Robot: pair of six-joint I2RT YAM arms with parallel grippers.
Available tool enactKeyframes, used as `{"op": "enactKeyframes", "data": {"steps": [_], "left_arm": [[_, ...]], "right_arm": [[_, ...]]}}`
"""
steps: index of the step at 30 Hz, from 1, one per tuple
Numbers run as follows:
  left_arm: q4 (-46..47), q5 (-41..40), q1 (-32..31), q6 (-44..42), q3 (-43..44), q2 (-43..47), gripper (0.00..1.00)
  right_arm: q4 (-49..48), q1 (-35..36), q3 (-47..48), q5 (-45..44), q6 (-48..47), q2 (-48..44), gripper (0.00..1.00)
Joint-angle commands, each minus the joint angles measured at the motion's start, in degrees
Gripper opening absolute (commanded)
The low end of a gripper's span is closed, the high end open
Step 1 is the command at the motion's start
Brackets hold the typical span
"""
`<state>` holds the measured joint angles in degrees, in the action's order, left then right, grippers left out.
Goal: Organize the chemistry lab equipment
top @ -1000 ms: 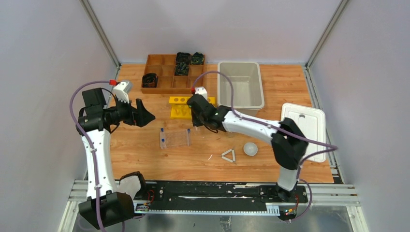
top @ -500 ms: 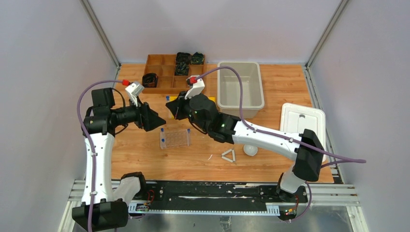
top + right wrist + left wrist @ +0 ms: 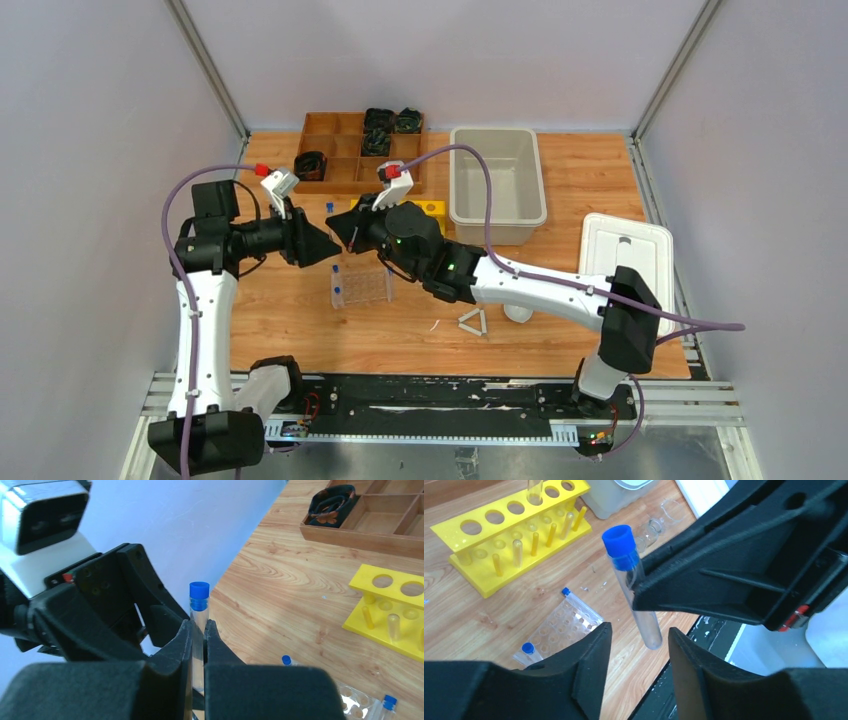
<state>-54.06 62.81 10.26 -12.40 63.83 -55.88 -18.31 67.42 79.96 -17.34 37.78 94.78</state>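
Note:
A clear blue-capped tube (image 3: 199,611) is held upright in the air, and my right gripper (image 3: 198,624) is shut on its middle. In the top view the tube's cap (image 3: 329,207) shows between the two arms over the table's left half. My left gripper (image 3: 639,629) faces it with its jaws open on either side of the tube's lower end (image 3: 647,630), a gap on each side. On the table lie a clear well plate (image 3: 364,287) with a second blue-capped tube (image 3: 336,285), a white triangle (image 3: 472,321) and a white round dish (image 3: 517,310), partly hidden by the right arm.
A yellow tube rack (image 3: 509,535) holding a thin glass tube (image 3: 534,489) stands behind the grippers. Two clear glass vessels (image 3: 655,526) lie near a grey bin (image 3: 497,185). A white lid (image 3: 630,255) lies far right, a wooden divided tray (image 3: 340,150) at the back.
My right arm has lifted the tube from the rack and carried it left to my left gripper. The left gripper moved in to meet it and its jaws narrowed around the tube's lower end.

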Motion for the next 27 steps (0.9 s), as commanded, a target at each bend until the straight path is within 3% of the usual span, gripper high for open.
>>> {"op": "enactKeyframes", "data": {"steps": [1, 11, 13, 15, 19, 21, 27], "left_arm": [[0.5, 0.6, -0.3, -0.4, 0.6, -1.1, 0.47], [0.5, -0.1, -0.3, -1.7, 0.5, -1.8, 0.33], [0.5, -0.5, -0.4, -2.3, 0.4, -1.9, 0.24], [0.5, -1.1, -0.3, -3.2, 0.0, -1.8, 0.15], [0.6, -2.2, -0.3, -4.9, -0.3, -1.1, 0.05], [0.6, -2.5, -0.3, -6.0, -0.3, -0.6, 0.02], [0.6, -2.7, -0.3, -9.1, -0.8, 0.7, 0.0]], "right_arm": [[-4.2, 1.3, 0.4, 0.5, 1.0, 0.4, 0.0], [-3.4, 1.6, 1.7, 3.1, 0.6, 1.6, 0.0], [-3.2, 1.5, 1.7, 3.3, 0.9, 1.5, 0.06], [-2.2, 0.7, 3.1, 5.0, 1.2, 1.8, 0.2], [10.3, -1.9, 11.0, 7.8, 1.9, 3.8, 0.43], [15.3, -3.3, 14.4, 9.9, 1.7, 4.7, 0.46], [24.3, -5.8, 20.5, 18.0, 0.2, 7.1, 0.41]]}}
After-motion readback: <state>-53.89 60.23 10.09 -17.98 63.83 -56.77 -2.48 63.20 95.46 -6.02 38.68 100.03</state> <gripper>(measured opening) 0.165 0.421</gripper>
